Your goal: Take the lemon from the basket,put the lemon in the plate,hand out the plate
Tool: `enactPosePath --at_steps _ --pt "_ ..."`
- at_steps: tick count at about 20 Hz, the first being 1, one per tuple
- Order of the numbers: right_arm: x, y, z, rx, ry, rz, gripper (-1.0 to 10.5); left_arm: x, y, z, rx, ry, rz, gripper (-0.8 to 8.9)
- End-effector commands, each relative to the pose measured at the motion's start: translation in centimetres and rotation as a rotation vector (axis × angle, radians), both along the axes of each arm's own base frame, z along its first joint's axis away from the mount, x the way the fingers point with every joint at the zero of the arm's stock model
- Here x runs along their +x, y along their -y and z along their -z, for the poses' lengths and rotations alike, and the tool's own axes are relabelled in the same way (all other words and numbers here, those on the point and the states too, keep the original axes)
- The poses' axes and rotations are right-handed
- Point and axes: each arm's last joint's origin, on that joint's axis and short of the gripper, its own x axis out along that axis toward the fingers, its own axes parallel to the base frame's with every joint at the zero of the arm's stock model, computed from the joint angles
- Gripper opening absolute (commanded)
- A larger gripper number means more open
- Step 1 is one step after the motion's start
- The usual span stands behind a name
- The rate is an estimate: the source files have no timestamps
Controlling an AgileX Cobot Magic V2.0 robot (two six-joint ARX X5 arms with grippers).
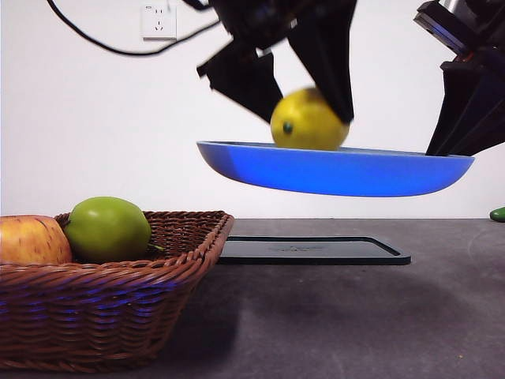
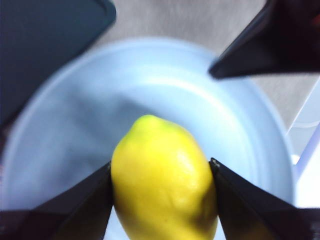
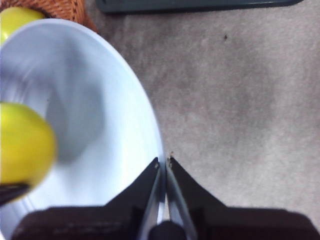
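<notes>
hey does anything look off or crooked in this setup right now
Nothing stands out. The plate is held in the air by its rim in the right gripper, and the left gripper holds the lemon over it.

This looks like a robot test room or lab rather than a home. A bare white wall [image 1: 79,142] carries only a power socket [image 1: 158,20]. The dark grey bench [image 1: 355,316] holds staged props: a wicker basket [image 1: 118,308] of fruit and a black tray [image 1: 316,250].
</notes>
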Motion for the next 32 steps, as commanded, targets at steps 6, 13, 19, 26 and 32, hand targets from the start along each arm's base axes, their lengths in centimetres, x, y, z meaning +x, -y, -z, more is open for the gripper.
enactPosePath --at_steps 6,13,19,26,32 --pt "0.3 -0.2 -0.5 0.014 0.014 -0.002 0.1 -0.3 1.2 0.9 0.027 -0.01 0.037 3.53" --pt "0.8 0.0 -0.5 0.027 0.014 0.042 0.1 -0.7 0.8 0.0 0.021 -0.006 0.037 3.77" --pt "4.1 1.1 0.1 0.027 -0.022 0.127 0.1 -3.3 -2.8 -5.6 -0.081 0.072 0.035 3.76" --pt "12.6 1.6 0.5 0.02 -0.05 0.177 0.1 -7.5 -8.4 -10.9 -0.188 0.153 0.035 3.76" --pt "19.3 0.8 2.4 0.011 -0.047 0.167 0.1 -8.6 -9.9 -11.6 -0.182 0.151 0.029 3.76"
